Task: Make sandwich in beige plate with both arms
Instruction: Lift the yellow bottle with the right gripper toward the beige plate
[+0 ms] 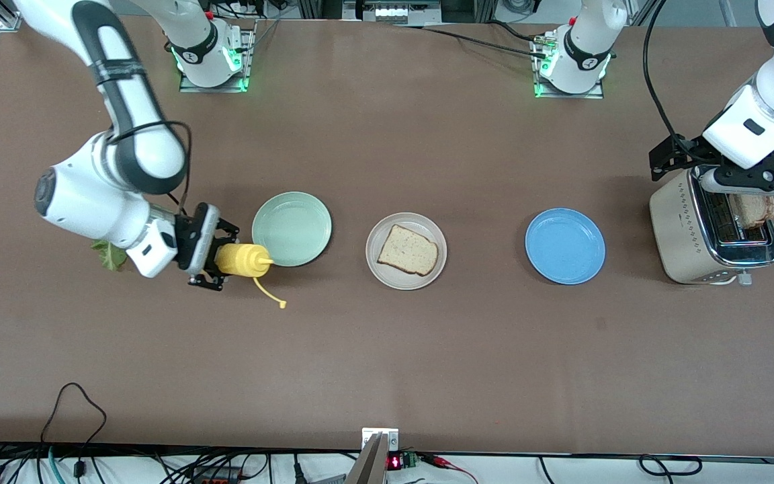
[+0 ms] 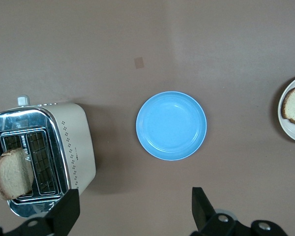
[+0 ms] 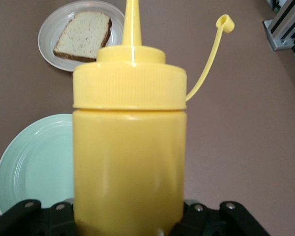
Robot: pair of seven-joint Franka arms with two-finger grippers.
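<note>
The right hand (image 1: 220,260) was closed on a yellow mustard bottle (image 1: 244,259), gripping it by the body and holding it tipped on its side. The nozzle pointed toward the mint-green plate (image 1: 291,228), and the open cap dangled on its strap. A lettuce leaf (image 1: 110,255) lay on the desk (image 1: 387,349), partly hidden under the right arm.

The left hand (image 2: 132,216) hung over the toaster (image 1: 703,235) at the left arm's end of the desk, its fingers (image 2: 65,212) spread wide and holding nothing. A slice of toast (image 1: 752,210) stood up out of one toaster slot.

The beige plate (image 1: 406,251) sat at the middle of the desk, with the mint-green plate at its nine o'clock and the blue plate (image 1: 565,246) at its three o'clock in the front view. On it lay one bread slice (image 1: 408,250), pale with a brown crust, flat and bare on top.
</note>
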